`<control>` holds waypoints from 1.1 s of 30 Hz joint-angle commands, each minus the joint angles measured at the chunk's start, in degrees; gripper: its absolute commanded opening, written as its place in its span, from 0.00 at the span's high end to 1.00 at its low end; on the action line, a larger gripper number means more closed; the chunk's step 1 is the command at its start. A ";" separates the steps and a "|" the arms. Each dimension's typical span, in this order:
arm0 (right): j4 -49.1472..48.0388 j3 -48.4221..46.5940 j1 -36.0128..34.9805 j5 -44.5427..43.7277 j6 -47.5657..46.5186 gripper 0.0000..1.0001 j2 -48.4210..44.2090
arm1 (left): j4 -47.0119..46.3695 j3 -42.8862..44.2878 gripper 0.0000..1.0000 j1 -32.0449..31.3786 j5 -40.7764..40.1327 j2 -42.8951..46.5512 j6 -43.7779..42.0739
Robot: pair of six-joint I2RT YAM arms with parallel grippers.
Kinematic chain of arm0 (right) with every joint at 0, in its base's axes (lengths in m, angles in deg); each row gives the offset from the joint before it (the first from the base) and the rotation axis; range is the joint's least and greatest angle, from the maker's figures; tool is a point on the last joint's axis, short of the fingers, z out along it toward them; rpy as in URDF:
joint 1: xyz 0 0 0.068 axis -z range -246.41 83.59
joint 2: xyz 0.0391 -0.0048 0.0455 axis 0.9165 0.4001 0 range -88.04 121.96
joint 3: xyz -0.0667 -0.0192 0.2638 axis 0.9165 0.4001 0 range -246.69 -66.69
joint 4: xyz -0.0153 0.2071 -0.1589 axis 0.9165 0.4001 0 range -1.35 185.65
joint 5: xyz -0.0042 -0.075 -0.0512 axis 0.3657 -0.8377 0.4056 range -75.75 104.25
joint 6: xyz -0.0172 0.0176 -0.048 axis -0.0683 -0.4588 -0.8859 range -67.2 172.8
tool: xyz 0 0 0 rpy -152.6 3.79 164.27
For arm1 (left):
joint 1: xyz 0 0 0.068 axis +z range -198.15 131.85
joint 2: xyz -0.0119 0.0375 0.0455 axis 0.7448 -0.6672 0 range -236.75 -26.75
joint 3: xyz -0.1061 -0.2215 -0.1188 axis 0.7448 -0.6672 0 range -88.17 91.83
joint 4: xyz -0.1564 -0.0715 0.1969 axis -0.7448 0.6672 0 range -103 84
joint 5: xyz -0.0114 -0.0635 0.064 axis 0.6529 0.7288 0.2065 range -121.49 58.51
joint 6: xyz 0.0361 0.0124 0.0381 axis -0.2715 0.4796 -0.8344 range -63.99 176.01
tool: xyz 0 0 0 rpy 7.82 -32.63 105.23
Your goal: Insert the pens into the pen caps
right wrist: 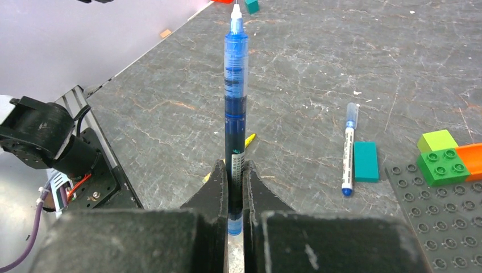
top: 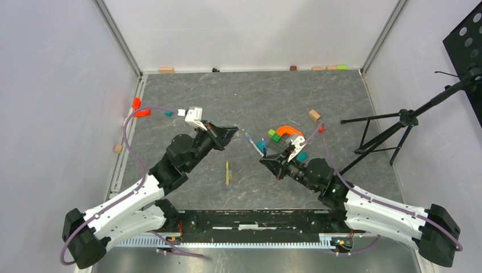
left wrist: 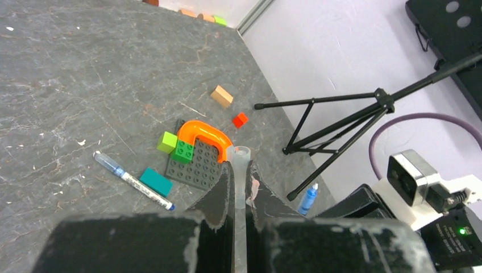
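The only open container shown is the grey cap (left wrist: 241, 156), a translucent tube pinched upright in the left pincer (left wrist: 240, 173). Its fingers are pressed against the tube's sides and its open mouth points away from the wrist. The right pincer (right wrist: 235, 170) is clamped on the lower barrel of the blue pen (right wrist: 235, 85), whose white tip points away from the wrist. The left wrist view alone shows this tip at 4 o'clock from the cap mouth, clearly apart from it. Only the top view shows the whole yellow pen (top: 228, 172), lying on the worktop (top: 256, 96) at 6 o'clock from the left pincer. The right wrist view shows the white-barrelled pen (right wrist: 347, 153) lying flat, with a teal block (right wrist: 365, 161) just beside it at 3 o'clock. A dark studded baseplate (right wrist: 437, 216) carries green bricks.
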 commanded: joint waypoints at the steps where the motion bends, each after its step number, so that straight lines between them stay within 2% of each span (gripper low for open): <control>1: -6.46 0.34 0.00 2.39 -1.49 1.00 1.45 | -8.57 -2.24 0.98 2.95 5.70 -0.09 5.31; 8: -9.95 -1.14 -0.05 7.12 -0.13 1.00 5.92 | -26.97 -8.80 0.98 5.14 14.27 -0.32 9.27; 14: -13.32 -2.56 -0.30 11.24 1.53 1.00 8.73 | -37.82 -12.01 0.98 5.24 15.92 -1.88 10.81; 22: -15.07 -5.21 -0.70 14.92 2.97 1.00 12.32 | -41.70 -12.99 0.98 5.26 18.08 -3.55 9.83; 33: -14.10 -7.43 -0.71 14.25 2.71 1.00 13.82 | -42.16 -13.18 0.98 5.24 19.88 -3.95 10.11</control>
